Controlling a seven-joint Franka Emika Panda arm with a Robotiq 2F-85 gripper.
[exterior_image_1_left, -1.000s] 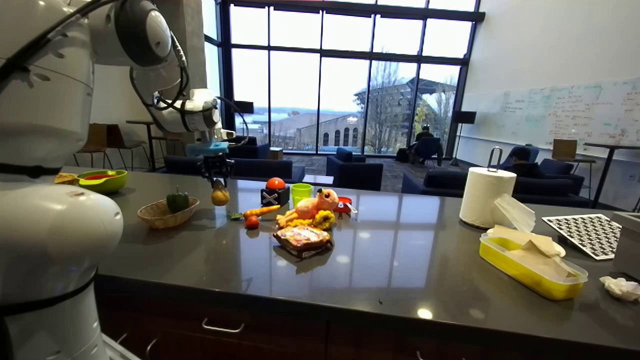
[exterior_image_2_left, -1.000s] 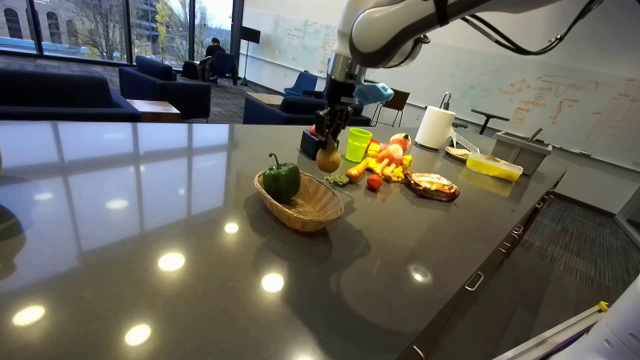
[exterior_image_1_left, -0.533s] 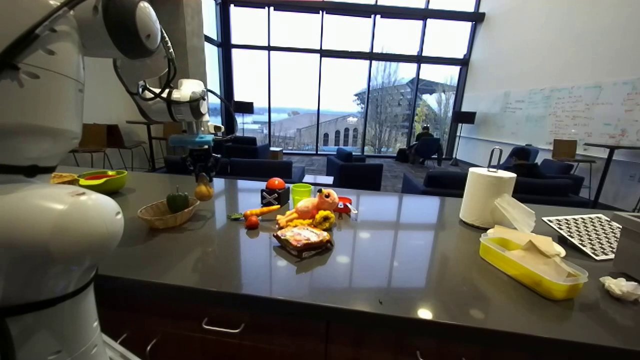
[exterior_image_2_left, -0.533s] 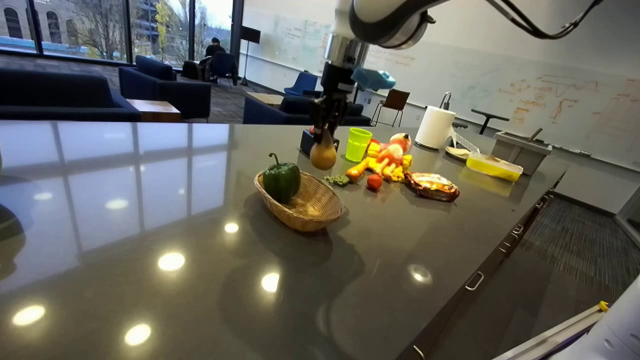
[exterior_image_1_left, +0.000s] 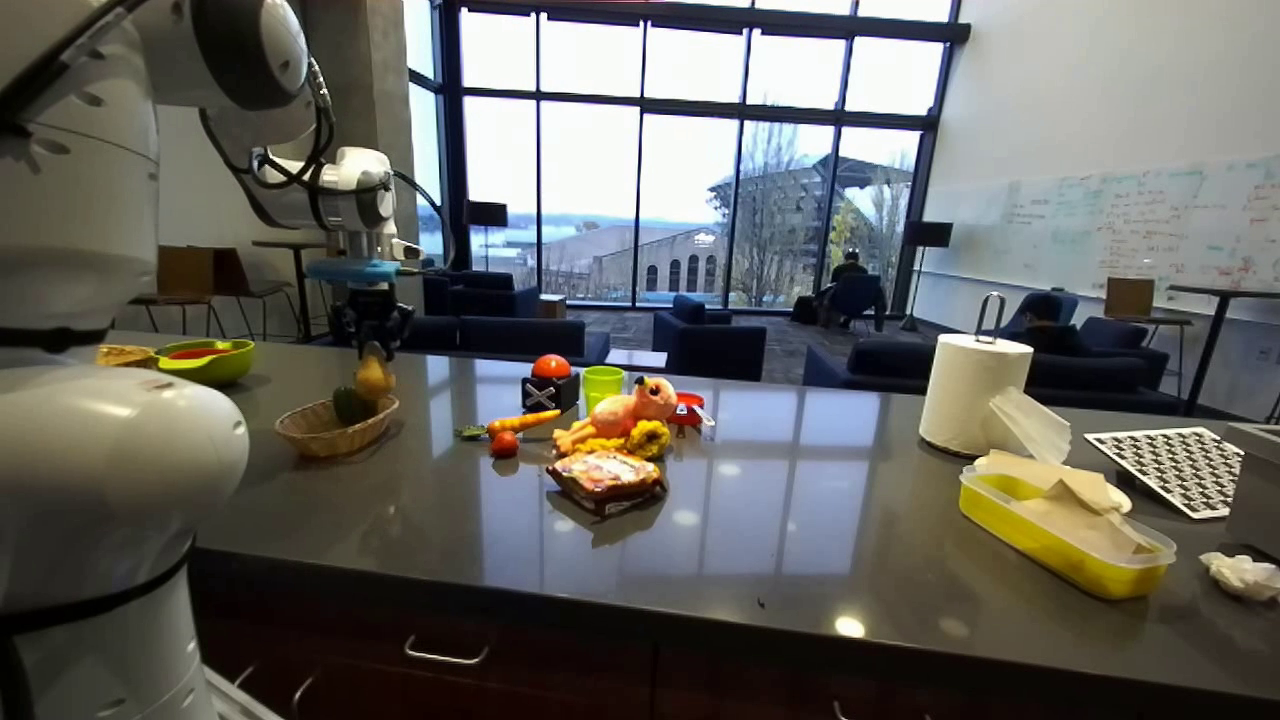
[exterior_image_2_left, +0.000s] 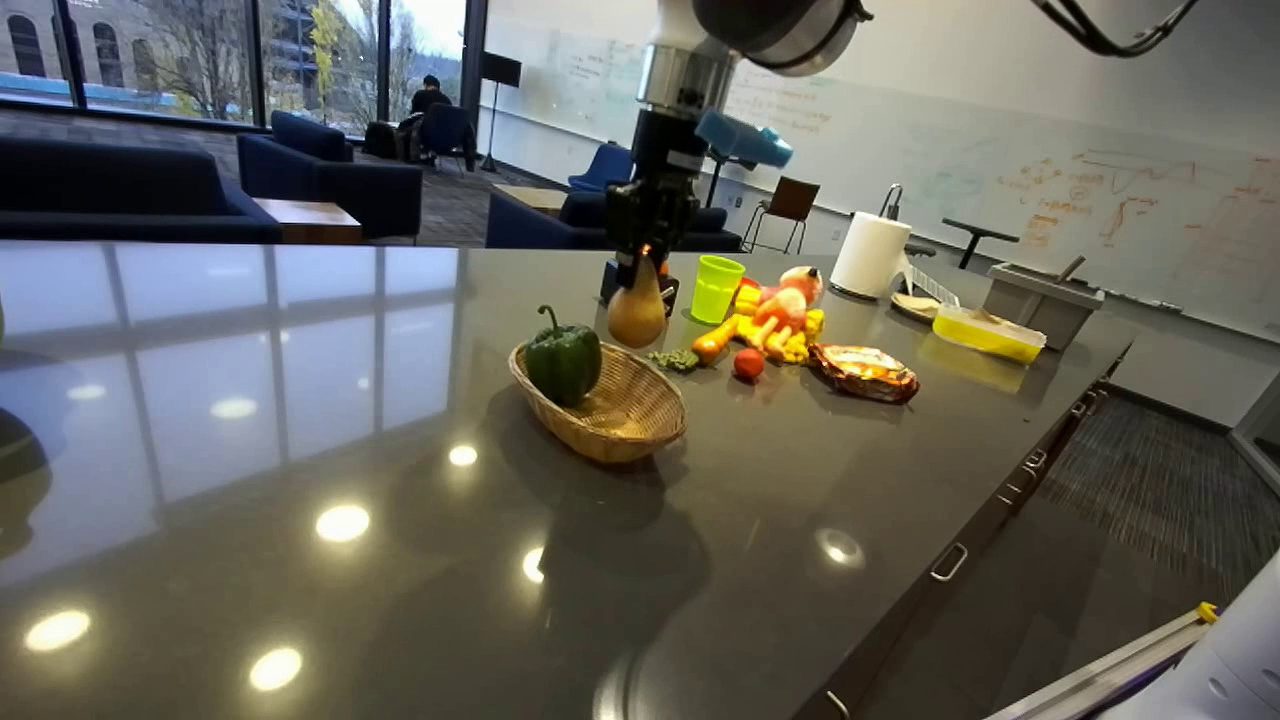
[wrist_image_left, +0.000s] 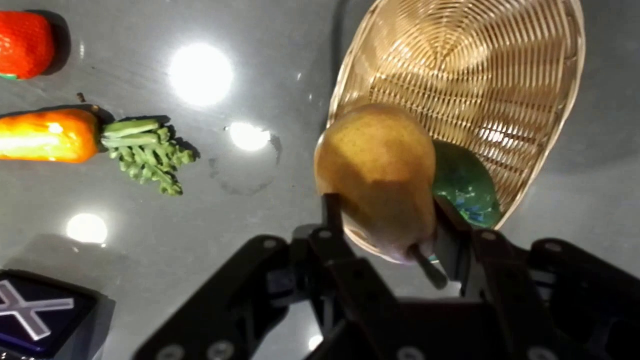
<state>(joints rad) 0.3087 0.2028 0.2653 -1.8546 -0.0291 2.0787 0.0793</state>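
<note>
The hand (wrist_image_left: 385, 202) grips the pear (wrist_image_left: 375, 145) by its tapering stem end, aloft at the basket's (wrist_image_left: 450, 90) edge, inside or outside I can't quite tell, so lowering there could bump the green pepper (wrist_image_left: 465, 180) and twist it loose.

The oval tan wicker basket (exterior_image_2_left: 640, 400) offers room at its end towards the drawer-side edge of the bench (exterior_image_1_left: 800, 560); a dark green bell pepper (exterior_image_2_left: 562, 365) blocks the window-side end, near the plump brownish-yellow pear (wrist_image_left: 375, 150) gripped in the hand (wrist_image_left: 388, 207). Bare bench lies between the basket and an orange carrot with leafy green top (wrist_image_left: 55, 135). Nearer the window-side edge, a black cube with orange dome (exterior_image_1_left: 550, 392) stands out of the way; a bare strip follows the drawer-side edge.
</note>
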